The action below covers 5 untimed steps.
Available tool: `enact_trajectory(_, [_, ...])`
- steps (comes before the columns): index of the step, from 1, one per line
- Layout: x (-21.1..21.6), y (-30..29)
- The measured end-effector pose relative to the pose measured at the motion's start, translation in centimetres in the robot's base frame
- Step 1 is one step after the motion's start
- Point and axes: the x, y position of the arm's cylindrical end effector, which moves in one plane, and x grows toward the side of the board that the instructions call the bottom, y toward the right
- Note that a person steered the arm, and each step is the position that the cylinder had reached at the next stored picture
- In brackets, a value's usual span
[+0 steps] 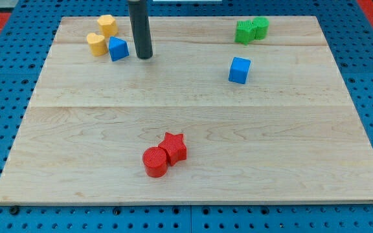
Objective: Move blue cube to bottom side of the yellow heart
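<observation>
The blue cube [239,70] sits alone at the board's upper right of centre. Two yellow blocks stand at the upper left. The upper one [107,24] looks like a hexagon, and the lower one [96,44] looks like the yellow heart. A second blue block [118,48], wedge-like, touches the lower yellow block on its right. My tip [144,57] rests on the board just right of that blue wedge, with a small gap. It is far to the left of the blue cube.
A green star [244,32] and a green cylinder [260,27] touch each other at the top right, above the blue cube. A red cylinder [155,162] and a red star [173,147] touch at the lower middle. The wooden board [303,162] lies on a blue pegboard.
</observation>
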Motion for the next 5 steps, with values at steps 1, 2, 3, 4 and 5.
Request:
enact_trajectory(1, [-0.6, -5.9])
enact_trajectory(2, [-5.1, -8.1])
enact_trajectory(3, [-5.0, -8.9])
enact_trajectory(4, [-0.2, -6.6])
enact_trajectory(5, [-0.5, 3.3])
